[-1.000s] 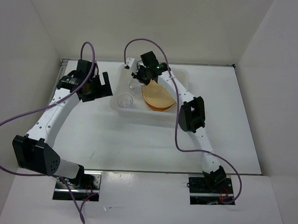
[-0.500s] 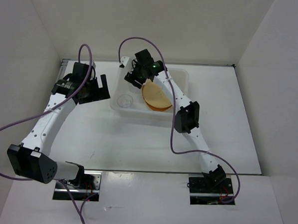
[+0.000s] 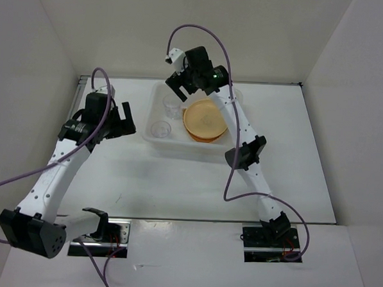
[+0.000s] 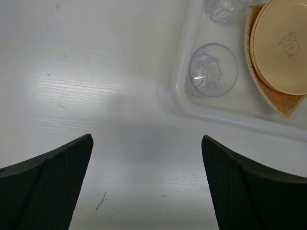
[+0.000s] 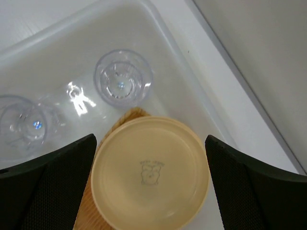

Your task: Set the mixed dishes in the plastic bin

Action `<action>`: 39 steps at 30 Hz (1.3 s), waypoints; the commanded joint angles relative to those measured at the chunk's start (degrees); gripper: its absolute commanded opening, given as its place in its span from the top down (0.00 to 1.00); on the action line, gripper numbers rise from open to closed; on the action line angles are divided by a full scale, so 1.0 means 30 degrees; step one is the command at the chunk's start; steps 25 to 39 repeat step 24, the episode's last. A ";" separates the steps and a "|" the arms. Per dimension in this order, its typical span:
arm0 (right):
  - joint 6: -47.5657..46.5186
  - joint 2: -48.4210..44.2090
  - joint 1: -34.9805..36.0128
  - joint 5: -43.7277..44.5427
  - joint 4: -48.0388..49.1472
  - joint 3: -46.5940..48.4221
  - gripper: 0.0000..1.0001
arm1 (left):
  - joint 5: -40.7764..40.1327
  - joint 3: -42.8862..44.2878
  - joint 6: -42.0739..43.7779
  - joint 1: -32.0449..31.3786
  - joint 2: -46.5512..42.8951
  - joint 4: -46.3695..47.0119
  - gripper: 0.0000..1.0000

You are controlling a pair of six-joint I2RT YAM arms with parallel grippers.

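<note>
Worktop (image 3: 176, 181): it carries the bin only; I see no dish lying loose on it, so by my judgement the task is as good as done.
Plastic bin (image 3: 185, 143): it stands at the far middle; it looks light, so a push from an arm may slide it.
Plates (image 3: 205, 120): stacked in the right half of the bin; a pale one lies on top and a wood-grained one under it; more I cannot count.
Right claw (image 5: 149, 139): fingers apart, empty, above the plates; if you lower it, it may strike the stack.
Left claw (image 4: 146, 139): fingers apart, empty, over bare worktop just beside the bin; a swing to the right would bring it over the bin.
Cups (image 3: 159, 129) (image 3: 170, 106): both upright in the left half; a touch may tip them.
</note>
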 commanded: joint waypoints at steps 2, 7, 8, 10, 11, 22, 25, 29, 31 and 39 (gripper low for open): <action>0.0763 -0.3257 0.0166 0.1174 -0.3216 -0.0234 0.02 | -0.0233 -0.1429 0.0774 0.0087 -0.2102 0.2629 0.00; 0.1349 -0.7300 0.0516 0.3987 -0.2574 -0.3721 0.02 | 0.0179 -0.2398 0.1124 0.0087 -0.4066 0.2983 0.00; 0.1351 -0.7886 0.0518 0.4368 -0.2571 -0.4944 0.02 | -0.0024 -0.2401 0.1126 0.0087 -0.4620 0.2983 0.00; 0.1556 -0.9551 0.0518 0.5277 -0.2396 -0.6268 0.02 | -0.0026 -0.2838 0.1389 0.0087 -0.5179 0.2983 0.00; 0.1556 -1.0084 0.0518 0.5541 -0.2396 -0.6971 0.02 | -0.0026 -0.2840 0.1680 0.0087 -0.5704 0.2983 0.00; 0.1556 -1.8194 0.0518 0.7474 -0.0758 -1.8566 0.02 | -0.0055 -0.1842 0.2183 0.0087 -0.8633 0.1665 0.00; 0.1556 -1.9312 0.0518 0.7827 -0.0405 -1.9775 0.02 | -0.0055 -0.2223 0.1861 0.0087 -0.9309 0.1140 0.00; 0.1556 -1.9312 0.0518 0.7827 -0.0405 -1.9775 0.02 | -0.0055 -0.2223 0.1861 0.0087 -0.9309 0.1140 0.00; 0.1556 -1.9312 0.0518 0.7827 -0.0405 -1.9775 0.02 | -0.0055 -0.2223 0.1861 0.0087 -0.9309 0.1140 0.00; 0.1556 -1.9312 0.0518 0.7827 -0.0405 -1.9775 0.02 | -0.0055 -0.2223 0.1861 0.0087 -0.9309 0.1140 0.00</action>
